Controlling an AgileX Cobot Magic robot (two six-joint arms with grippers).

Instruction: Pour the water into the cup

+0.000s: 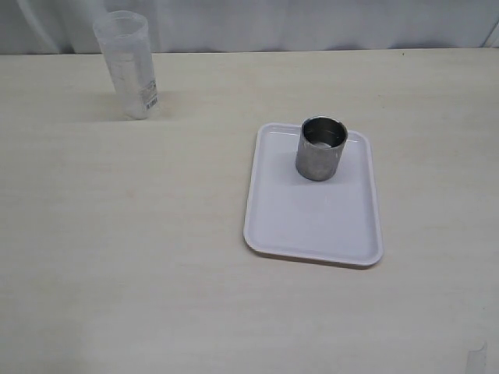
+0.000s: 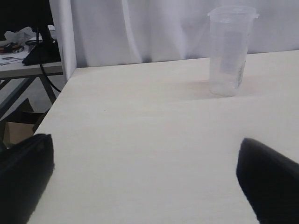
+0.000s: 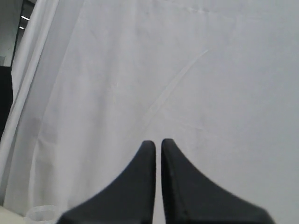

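Note:
A short brushed-steel cup (image 1: 320, 148) stands upright at the far end of a white tray (image 1: 312, 226). A tall clear plastic tumbler (image 1: 129, 65) with a small label stands at the far left of the table; it also shows in the left wrist view (image 2: 229, 49). I cannot make out the water in it. My left gripper (image 2: 145, 177) is open and empty, fingers (image 2: 25, 172) wide apart, low over the table and well short of the tumbler. My right gripper (image 3: 157, 144) is shut and empty, facing the white curtain. Neither gripper shows in the exterior view.
A white curtain (image 1: 312, 23) hangs behind the pale wooden table (image 1: 117, 257). In the left wrist view the table's side edge (image 2: 58, 98) shows, with a desk and cables (image 2: 28, 51) beyond it. The tumbler's rim (image 3: 44, 212) peeks into the right wrist view.

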